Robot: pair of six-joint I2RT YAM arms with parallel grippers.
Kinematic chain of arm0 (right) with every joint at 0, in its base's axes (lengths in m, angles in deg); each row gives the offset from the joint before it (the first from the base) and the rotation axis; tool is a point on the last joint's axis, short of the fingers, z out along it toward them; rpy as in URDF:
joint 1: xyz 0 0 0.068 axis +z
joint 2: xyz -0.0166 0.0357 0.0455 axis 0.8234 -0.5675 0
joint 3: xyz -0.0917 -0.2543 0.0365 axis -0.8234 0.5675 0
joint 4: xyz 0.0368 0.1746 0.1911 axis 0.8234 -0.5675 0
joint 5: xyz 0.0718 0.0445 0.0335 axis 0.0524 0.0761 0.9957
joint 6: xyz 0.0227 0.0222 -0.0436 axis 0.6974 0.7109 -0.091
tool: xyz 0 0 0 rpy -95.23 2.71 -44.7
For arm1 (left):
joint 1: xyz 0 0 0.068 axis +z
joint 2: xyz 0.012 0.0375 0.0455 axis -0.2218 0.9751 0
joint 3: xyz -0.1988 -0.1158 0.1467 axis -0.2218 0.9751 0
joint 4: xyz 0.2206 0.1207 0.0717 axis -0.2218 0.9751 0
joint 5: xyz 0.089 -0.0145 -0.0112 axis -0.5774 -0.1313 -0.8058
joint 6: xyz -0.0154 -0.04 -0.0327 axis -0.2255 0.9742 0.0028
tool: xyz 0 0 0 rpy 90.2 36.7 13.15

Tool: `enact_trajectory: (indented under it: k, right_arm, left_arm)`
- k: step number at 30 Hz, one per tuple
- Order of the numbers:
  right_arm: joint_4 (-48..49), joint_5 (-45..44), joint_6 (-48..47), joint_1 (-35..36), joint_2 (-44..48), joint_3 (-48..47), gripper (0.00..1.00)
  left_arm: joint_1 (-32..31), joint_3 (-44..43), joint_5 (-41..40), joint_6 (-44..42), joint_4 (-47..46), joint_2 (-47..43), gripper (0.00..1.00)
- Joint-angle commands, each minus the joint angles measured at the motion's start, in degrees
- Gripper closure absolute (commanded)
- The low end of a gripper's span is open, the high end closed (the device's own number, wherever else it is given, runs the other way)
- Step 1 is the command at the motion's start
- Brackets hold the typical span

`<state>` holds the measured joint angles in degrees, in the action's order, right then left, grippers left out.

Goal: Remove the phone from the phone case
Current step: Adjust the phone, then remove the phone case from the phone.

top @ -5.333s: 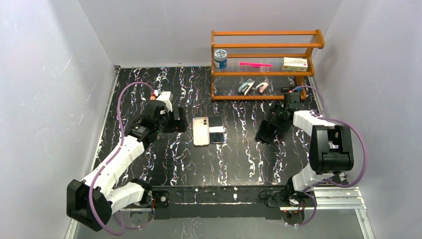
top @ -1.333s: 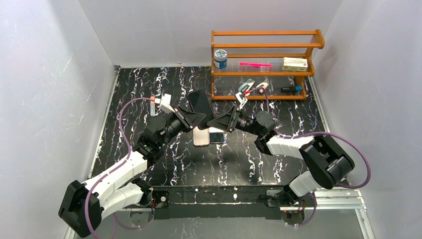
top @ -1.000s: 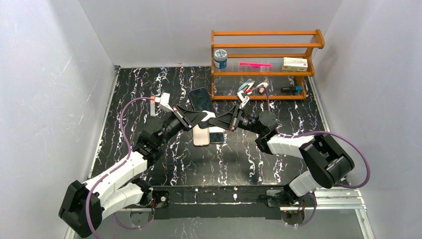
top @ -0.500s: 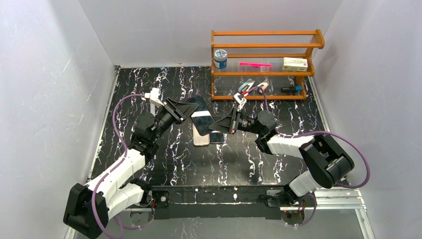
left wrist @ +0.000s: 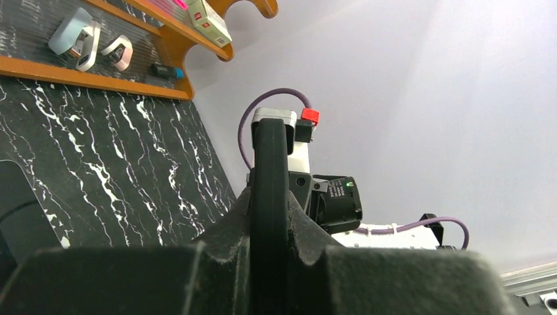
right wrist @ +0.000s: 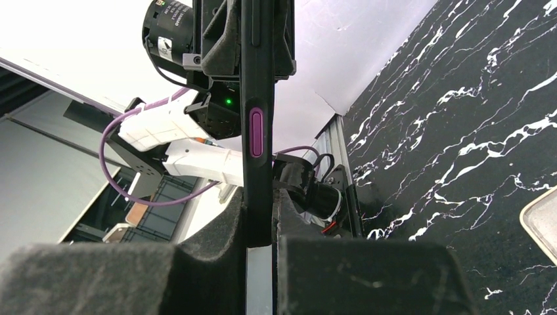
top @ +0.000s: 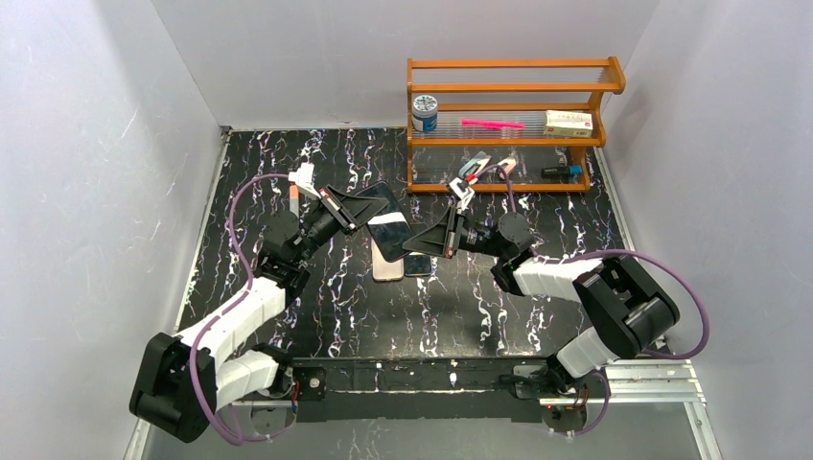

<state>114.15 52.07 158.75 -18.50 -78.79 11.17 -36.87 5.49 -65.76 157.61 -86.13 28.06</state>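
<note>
– Black phone case (right wrist: 256,79) is up in the air over the middle of the surface (top: 537,316), pinched at both ends. The left hand (top: 357,205) is clamped on the 10 o'clock end and the right hand (top: 417,244) on the 4 o'clock end. How would you get the phone (top: 383,213) out from here?

– Looks to me like it's seated in the case, though I can't tell if any corner has popped. I'd let one hand just anchor while the other flexes its end of the rim back. Peel one corner first, no straight tug-of-war. The purple side button (right wrist: 256,133) sits just past the right hand's fingers (right wrist: 217,262), so don't creep onto it.

– And which way is it lying?

– Long axis runs hand to hand, roughly 10 to 4 o'clock, glossy face turned up at the overhead cam and a bit tilted. Both wrist cams see it edge-on. Heads up, a pale phone (top: 386,268) and a dark phone (top: 419,265) lie right beneath, at its 6 o'clock. A slip probably lands on them.
</note>
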Motion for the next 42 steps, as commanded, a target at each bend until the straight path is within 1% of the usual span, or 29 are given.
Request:
enact_trajectory:
  k: [1, 3, 5, 7, 9, 11, 16, 18, 24, 27, 33, 38, 42]
  right_arm:
    - [1.71, -0.89, -1.77, 0.12, 0.07, -2.33, 0.98]
    - [1.49, -1.97, -1.85, 0.14, 0.23, -1.91, 0.85]
    - [1.6, -3.42, -1.8, 0.44, 0.39, -1.08, 0.69]
    - [2.25, -5.5, -1.8, 1.07, 0.58, -0.16, 0.57]
    - [3.15, -7.55, -1.66, 1.78, 0.69, 0.65, 0.49]
    - [3.57, -9.3, -2.03, 2.88, 0.57, 1.11, 0.46]
    - [7.0, -11.74, -2.49, 4.84, -1.08, 1.37, 0.44]
    - [9.29, -12.07, -2.07, 5.6, -2.2, 1.12, 0.44]
    - [11.67, -13.24, -2.38, 8.05, -5.48, -0.39, 0.45]
    - [13.55, -13.23, -2.34, 8.66, -6.9, -1.35, 0.48]
    - [14.35, -13.13, -2.95, 9.47, -8.17, -3.11, 0.5]
    - [14.69, -13.07, -3.3, 9.82, -9.15, -3.96, 0.58]
    - [16.14, -12.77, -3.4, 10.24, -9.99, -4.04, 0.63]
  left_arm:
    - [0.21, -1.3, 1.87, 0.6, -4.52, -0.98, 1.0]
    - [0.23, -0.84, 0.7, 0.86, -4.52, -1.05, 1.0]
    - [0.24, 0.06, -1.83, 1.5, -4.64, -1.39, 1.0]
    - [0.24, 0.86, -4.36, 2.06, -4.83, -1.99, 1.0]
    - [0.24, 1.62, -6.88, 2.53, -4.83, -2.68, 1.0]
    - [0.24, 2.19, -9.18, 3.32, -4.83, -3.14, 1.0]
    - [0.24, 3.54, -13.24, 4.87, -5.04, -3.75, 1.0]
    - [0.24, 4.11, -14.93, 5.32, -5.21, -4.23, 1.0]
    - [0.23, 4.85, -17.77, 6.11, -5.71, -5.11, 1.0]
    - [0.24, 5.39, -18.41, 6.89, -6.09, -5.07, 1.0]
    - [0.24, 6.64, -19.55, 7.7, -6.7, -5.71, 1.0]
    - [0.24, 7.08, -19.96, 8.55, -6.81, -5.94, 1.0]
    - [0.24, 7.27, -20.56, 9.14, -6.81, -5.93, 1.0]
